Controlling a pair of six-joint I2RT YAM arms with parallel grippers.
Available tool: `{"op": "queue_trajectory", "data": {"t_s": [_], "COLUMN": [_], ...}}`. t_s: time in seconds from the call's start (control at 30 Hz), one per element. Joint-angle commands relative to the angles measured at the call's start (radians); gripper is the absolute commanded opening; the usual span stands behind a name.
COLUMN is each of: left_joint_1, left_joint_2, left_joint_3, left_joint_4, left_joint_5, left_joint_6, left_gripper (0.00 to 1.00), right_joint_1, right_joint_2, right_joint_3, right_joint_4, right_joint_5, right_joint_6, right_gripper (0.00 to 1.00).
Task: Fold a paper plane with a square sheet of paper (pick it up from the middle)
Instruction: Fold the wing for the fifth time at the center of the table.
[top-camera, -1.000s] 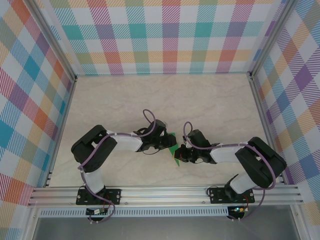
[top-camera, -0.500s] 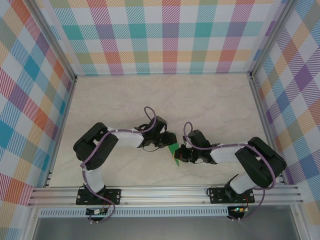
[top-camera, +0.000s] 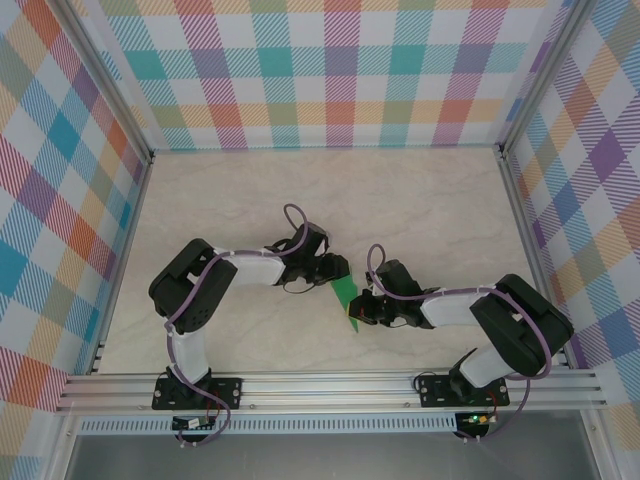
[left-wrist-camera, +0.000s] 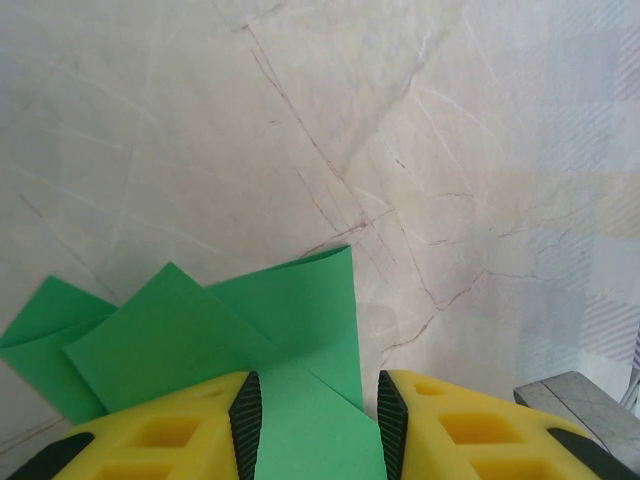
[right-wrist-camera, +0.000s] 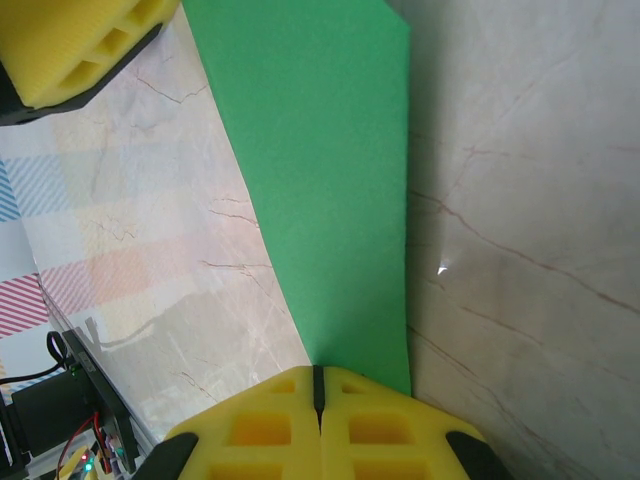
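— Two questions; what does the right gripper (right-wrist-camera: 318, 378) hold, and where?
— Its yellow pads are clenched flat together on one end of the folded green paper (right-wrist-camera: 330, 180); the paper sits near the middle of the marble table (top-camera: 420, 200), between both grippers, throwing a shadow beside it.
— And the left gripper (left-wrist-camera: 318, 400)?
— Jaws parted at the paper's other end; green layers fill the gap between its fingers (left-wrist-camera: 170, 430); whether the pads press on it, I cannot tell.
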Motion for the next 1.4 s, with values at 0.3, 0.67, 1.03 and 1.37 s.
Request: {"op": "queue_trajectory", "data": {"t_s": [0.3,0.67,1.03,1.37], "left_joint_1": [0.101,0.135,0.117,-0.027], "left_joint_2": [0.076,0.081,-0.16,-0.22], "left_joint_3": [0.077,0.214,0.13,-0.002], "left_joint_4": [-0.058,-0.185,-0.181,-0.096], "left_joint_5": [-0.096,-0.069,-0.041,-0.067], "left_joint_6": [0.104,0.157,0.101,0.022], "left_gripper": [0.4,0.41,0.4,0.32], "right_joint_1": [0.01,0.008,0.008,0.008], "right_joint_2": [0.027,0.036,0.01,0.016], "right_joint_3": [-0.085,-0.067,-0.016,0.002], "right_joint_4": [-0.277,-0.264,-0.281,-0.283], "right_joint_5": [0.036,0.024,0.04,0.051], "right_joint_6": [-0.044,-0.048,-0.03,-0.036], "right_gripper": [0.0,0.0,0.01,0.01]}}
